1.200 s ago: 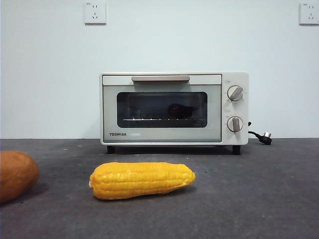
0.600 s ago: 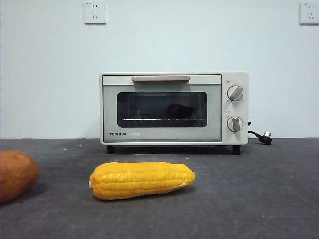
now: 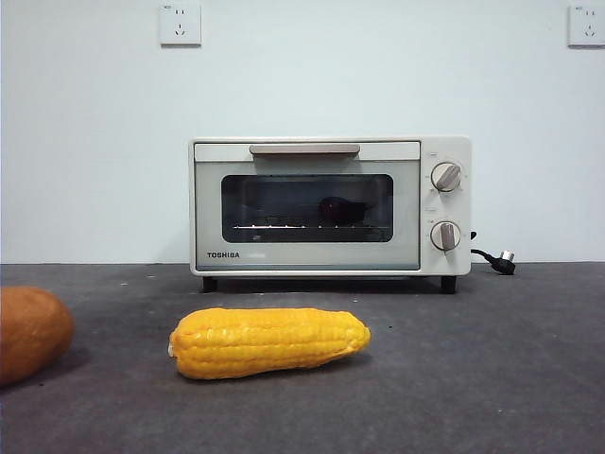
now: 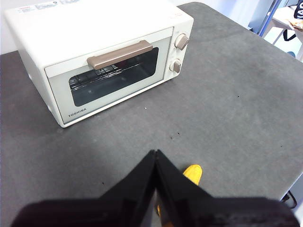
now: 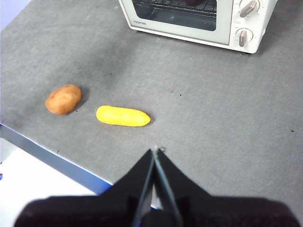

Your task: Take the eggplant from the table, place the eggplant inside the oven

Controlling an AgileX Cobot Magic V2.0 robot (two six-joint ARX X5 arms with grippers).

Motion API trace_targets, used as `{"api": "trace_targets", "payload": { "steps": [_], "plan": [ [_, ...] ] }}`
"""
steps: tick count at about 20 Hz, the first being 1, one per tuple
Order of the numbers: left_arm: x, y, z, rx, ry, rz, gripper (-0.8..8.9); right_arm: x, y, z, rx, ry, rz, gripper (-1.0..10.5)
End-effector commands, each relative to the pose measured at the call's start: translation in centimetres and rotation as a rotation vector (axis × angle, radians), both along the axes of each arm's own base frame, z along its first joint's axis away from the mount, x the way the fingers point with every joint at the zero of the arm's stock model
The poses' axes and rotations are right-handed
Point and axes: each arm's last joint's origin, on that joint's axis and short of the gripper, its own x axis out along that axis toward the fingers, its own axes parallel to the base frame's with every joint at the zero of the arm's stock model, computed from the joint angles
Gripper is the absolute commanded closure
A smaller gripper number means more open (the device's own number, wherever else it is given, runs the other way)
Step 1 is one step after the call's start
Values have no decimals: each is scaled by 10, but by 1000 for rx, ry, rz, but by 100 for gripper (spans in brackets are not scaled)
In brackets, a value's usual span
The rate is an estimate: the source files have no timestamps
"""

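Observation:
The eggplant [image 3: 336, 210] shows as a dark purple shape on the wire rack behind the glass of the cream-white oven [image 3: 210, 218], whose door is closed. The oven stands at the back of the dark grey table [image 3: 492, 359]. My left gripper [image 4: 155, 153] hangs shut and empty above the table in front of the oven [image 4: 94, 23]. Farther back, my right gripper [image 5: 155, 151] is shut and empty over the table's near edge, with the oven [image 5: 189, 29] far from it. Neither gripper appears in the front view.
A yellow corn cob [image 3: 269, 341] lies on the table in front of the oven, also seen as the corn [image 5: 123, 116] and just past my left jaws [image 4: 193, 174]. A round orange-brown vegetable [image 3: 28, 333] sits at the left. The oven's plug [image 3: 504, 261] lies at its right.

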Motion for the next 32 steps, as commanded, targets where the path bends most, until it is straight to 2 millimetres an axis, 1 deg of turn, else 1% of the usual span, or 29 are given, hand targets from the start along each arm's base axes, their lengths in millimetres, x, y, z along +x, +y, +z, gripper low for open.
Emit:
{"api": "trace_targets", "payload": {
  "steps": [1, 5, 9, 10, 12, 15, 16, 18, 20, 22, 25, 27, 29, 32],
  "plan": [
    [2, -1, 4, 3, -57, -3, 818, -2, -1, -1, -14, 15, 5, 946],
    [4, -1, 8, 15, -128, 12, 818, -2, -1, -1, -14, 15, 5, 946],
    [-2, 9, 20, 68, -295, 53, 818, -2, -1, -1, -14, 15, 5, 946],
    [-7, 14, 25, 67, -346, 74, 818, -2, -1, -1, -15, 15, 5, 946],
    [-25, 27, 35, 35, -449, 117, 818, -2, -1, -1, -14, 15, 5, 946],
    [-57, 45, 44, 13, -623, 199, 818, -2, -1, -1, -14, 15, 5, 946],
    [-65, 49, 43, 28, -678, 230, 818, -2, -1, -1, -14, 15, 5, 946],
    [-78, 53, 32, 69, -776, 280, 818, -2, -1, -1, -14, 15, 5, 946],
    [-84, 55, 6, 86, -810, 319, 817, -2, -1, -1, -14, 15, 5, 946],
    [-83, 56, -30, 104, -775, 346, 818, -2, -1, -1, -14, 15, 5, 946],
    [-71, 57, -94, 112, -659, 350, 818, 0, 0, -1, -17, 19, 4, 946],
    [-63, 57, -133, 97, -584, 353, 818, 0, 0, -1, -18, 21, 4, 946],
    [-55, 57, -167, 71, -533, 361, 818, 0, 0, -2, -18, 22, 4, 946],
    [-44, 58, -207, 17, -470, 382, 818, 2, 1, -2, -24, 25, 1, 946]
  ]
}}
